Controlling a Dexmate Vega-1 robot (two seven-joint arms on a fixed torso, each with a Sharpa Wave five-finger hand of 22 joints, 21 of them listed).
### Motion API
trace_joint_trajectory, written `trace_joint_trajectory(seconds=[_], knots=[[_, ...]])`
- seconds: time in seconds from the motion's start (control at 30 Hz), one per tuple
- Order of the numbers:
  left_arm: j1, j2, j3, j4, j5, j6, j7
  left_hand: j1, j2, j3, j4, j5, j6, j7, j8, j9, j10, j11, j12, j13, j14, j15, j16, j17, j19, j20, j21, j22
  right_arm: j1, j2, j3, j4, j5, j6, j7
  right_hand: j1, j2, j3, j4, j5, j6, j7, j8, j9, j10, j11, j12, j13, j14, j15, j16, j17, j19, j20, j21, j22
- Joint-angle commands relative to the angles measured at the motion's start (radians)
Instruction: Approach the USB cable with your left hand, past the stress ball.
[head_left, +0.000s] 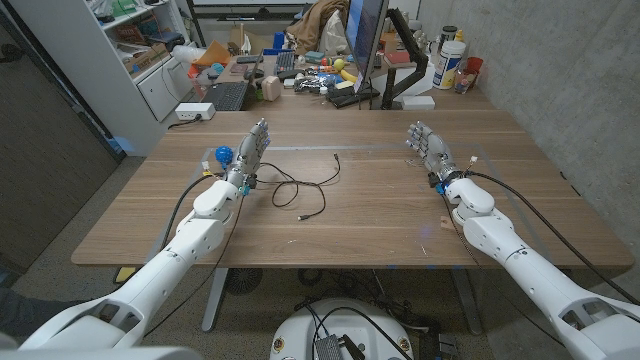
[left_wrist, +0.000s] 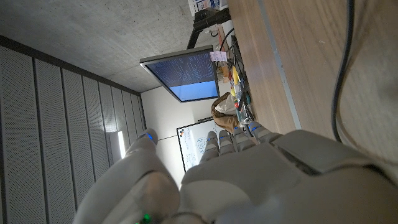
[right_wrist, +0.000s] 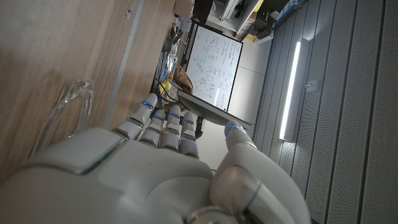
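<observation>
Well above the wooden desk (head_left: 400, 215), the left hand (head_left: 251, 150) is held edge-down with fingers extended and slightly apart, grasping nothing. The blue stress ball (head_left: 223, 155) sits just beside it on its outer side, partly hidden behind the palm. The black USB cable (head_left: 300, 188) lies in loose loops on the desk toward the middle, its nearest coil close to the left wrist, one end reaching toward the desk's centre near a thin pale line on the surface. In the left wrist view, the left hand (left_wrist: 236, 180) shows its back with fingers stretched out, and a stretch of the cable (left_wrist: 342, 68) curves over the wood beside it.

The right hand (head_left: 428, 150) is held likewise upright above the right side of the desk, fingers straight and released, well apart from the cable. In the right wrist view, the right hand (right_wrist: 161, 162) has its fingers held out together, next to a clear plastic piece (right_wrist: 65, 115) lying on the desk.

Behind the desk stand a monitor (head_left: 366, 40) and a black keyboard (head_left: 226, 96) amid clutter.
</observation>
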Motion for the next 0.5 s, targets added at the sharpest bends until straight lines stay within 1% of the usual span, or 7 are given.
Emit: trace_joint_trajectory(seconds=[0.03,0.23,0.43,0.5], knots=[[0.032,-0.088,-0.124,-0.014,0.103,0.059,-0.061,0.013,0.002,0.005,-0.001,0.006,-0.002,0.002,0.008,0.002,-0.006,-0.002,0.006,0.003,-0.007,0.0,0.006,0.005,-0.009,-0.022,0.005,0.004,-0.02,0.117,0.139,0.003,-0.132,-0.058,0.078,0.008,0.0,0.003,-0.002,0.007,0.011,-0.001,0.006,0.005,0.009,-0.002,0.002,0.004,0.008,-0.002,0.005,0.004,0.007,-0.03,0.003,0.005],[0.04,-0.124,-0.17,-0.019,0.145,0.077,-0.088,0.015,0.003,0.005,-0.002,0.007,0.0,0.0,0.008,0.002,-0.005,0.0,0.006,0.003,-0.007,0.0,0.006,0.005,-0.009,-0.017,0.003,0.004,-0.024,0.168,0.198,0.006,-0.185,-0.075,0.114,0.007,0.001,0.001,-0.002,0.006,0.012,-0.002,0.006,0.005,0.01,-0.002,0.001,0.004,0.007,-0.002,0.004,0.004,0.008,-0.03,0.001,0.005],[0.049,-0.147,-0.203,-0.029,0.174,0.09,-0.106,0.017,0.005,0.005,-0.002,0.008,0.004,0.0,0.008,0.002,-0.003,-0.004,0.006,0.003,-0.004,0.001,0.007,0.005,-0.008,-0.015,0.002,0.004,-0.026,0.205,0.24,0.008,-0.226,-0.087,0.14,0.007,0.001,-0.001,-0.003,0.006,0.013,-0.002,0.006,0.005,0.011,-0.004,0.0,0.004,0.008,-0.001,0.004,0.004,0.006,-0.028,-0.003,0.005],[0.052,-0.154,-0.211,-0.033,0.182,0.091,-0.11,0.017,0.006,0.005,-0.002,0.008,0.005,0.0,0.008,0.002,-0.001,-0.001,0.007,0.003,-0.003,0.0,0.007,0.005,-0.008,-0.014,0.001,0.004,-0.025,0.215,0.25,0.01,-0.237,-0.09,0.149,0.007,0.001,-0.001,-0.003,0.006,0.014,-0.003,0.006,0.005,0.012,-0.004,0.0,0.004,0.008,-0.001,0.004,0.004,0.007,-0.028,-0.004,0.005]])
